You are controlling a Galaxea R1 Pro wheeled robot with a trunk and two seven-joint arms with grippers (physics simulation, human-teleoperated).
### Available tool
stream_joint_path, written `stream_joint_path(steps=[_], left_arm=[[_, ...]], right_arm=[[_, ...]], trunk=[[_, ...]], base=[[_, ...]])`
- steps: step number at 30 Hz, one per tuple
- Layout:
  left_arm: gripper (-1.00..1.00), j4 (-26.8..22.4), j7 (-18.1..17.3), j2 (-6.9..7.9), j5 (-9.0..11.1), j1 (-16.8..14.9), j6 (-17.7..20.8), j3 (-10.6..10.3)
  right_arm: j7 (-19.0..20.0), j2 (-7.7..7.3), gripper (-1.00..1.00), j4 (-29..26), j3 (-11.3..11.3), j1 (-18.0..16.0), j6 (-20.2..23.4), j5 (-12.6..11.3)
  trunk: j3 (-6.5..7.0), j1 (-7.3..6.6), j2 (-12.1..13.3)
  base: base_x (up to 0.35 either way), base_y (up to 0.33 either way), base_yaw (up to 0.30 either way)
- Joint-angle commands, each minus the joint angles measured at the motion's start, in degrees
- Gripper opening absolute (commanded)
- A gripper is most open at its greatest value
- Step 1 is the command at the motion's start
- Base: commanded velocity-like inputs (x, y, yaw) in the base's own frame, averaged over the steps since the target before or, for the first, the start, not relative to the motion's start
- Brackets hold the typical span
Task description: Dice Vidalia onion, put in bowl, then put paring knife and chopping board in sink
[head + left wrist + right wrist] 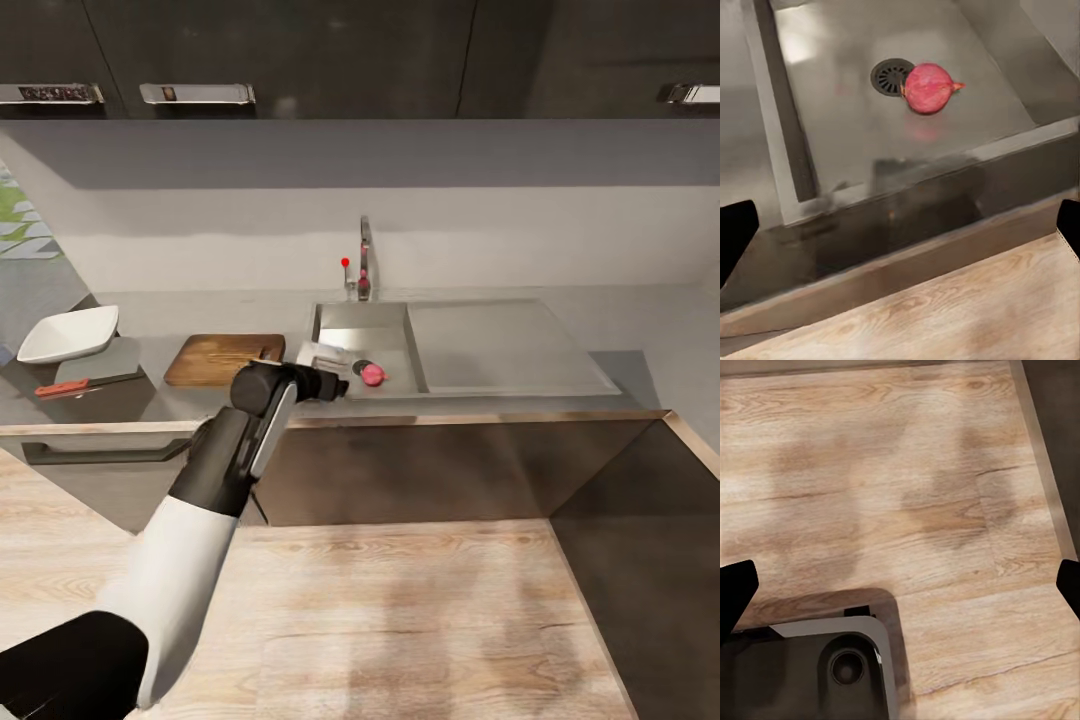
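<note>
I am reaching my left pincer (338,385) toward the sink (385,318) to get the onion (373,375). Its fingers are wide apart, holding nothing. The onion lies in the sink, touching the drain (891,76). Next I must go lower, over the onion, and close. The bowl (68,334) on the surface (640,365) looks empty.

Dark upper cabinets (300,50) with metal handles (197,94) hang above a pale grey wall (500,230); a light wood-plank floor (420,620) spreads below. Dark base cabinets (450,465) stand beneath, one with a long handle (100,455).
</note>
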Motion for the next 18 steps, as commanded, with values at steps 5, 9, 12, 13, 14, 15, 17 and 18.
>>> stream_joint_path(steps=[5, 9, 12, 13, 14, 15, 17, 18], left_arm=[[1.0, 8.82, 0.05, -0.17, 4.13, -6.94, 0.1, 0.0], [1.0, 20.37, -0.01, -0.29, 6.6, -13.11, -0.16, 0.0], [1.0, 31.51, -0.03, -0.52, 8.29, -18.95, -1.35, 0.0], [1.0, 35.26, -0.04, -0.57, 9.14, -20.95, -2.41, 0.0], [1.0, 36.9, -0.04, -0.6, 9.57, -21.75, -3.05, 0.0], [1.0, 39.56, 0.01, -0.64, 10.35, -22.9, -4.46, 0.0], [1.0, 42.17, 0.29, -0.64, 11.16, -23.89, -6.17, 0.0], [1.0, 43.17, 0.56, -0.64, 11.46, -24.28, -6.84, -0.03]], right_arm=[[-0.09, 0.02, 1.0, 0.08, -0.01, 0.02, 0.07, 0.05], [-0.07, 0.02, 1.0, 0.41, -0.01, 0.02, 0.05, 0.07], [-0.07, 0.02, 1.0, 0.49, -0.01, 0.02, 0.0, 0.05], [-0.07, 0.02, 1.0, 0.51, -0.01, 0.02, -0.02, 0.03], [-0.09, 0.02, 1.0, 0.51, -0.01, 0.02, -0.03, 0.02], [-0.1, 0.02, 1.0, 0.52, -0.01, 0.02, -0.04, 0.01], [-0.08, 0.02, 1.0, 0.53, -0.01, 0.02, -0.05, 0.0], [-0.08, 0.02, 1.0, 0.53, -0.01, 0.02, -0.05, -0.01]], trunk=[[-0.09, 0.03, -0.1], [-0.09, 0.03, -0.1], [-0.09, 0.03, -0.1], [-0.09, 0.03, -0.1], [-0.09, 0.03, -0.1], [-0.09, 0.03, -0.1], [-0.09, 0.03, -0.1], [-0.09, 0.03, -0.1]], base=[[0.0, 0.0, 0.0], [0.0, 0.0, 0.0], [0.0, 0.0, 0.0], [0.0, 0.0, 0.0], [0.0, 0.0, 0.0], [0.0, 0.0, 0.0], [0.0, 0.0, 0.0], [0.0, 0.0, 0.0]])
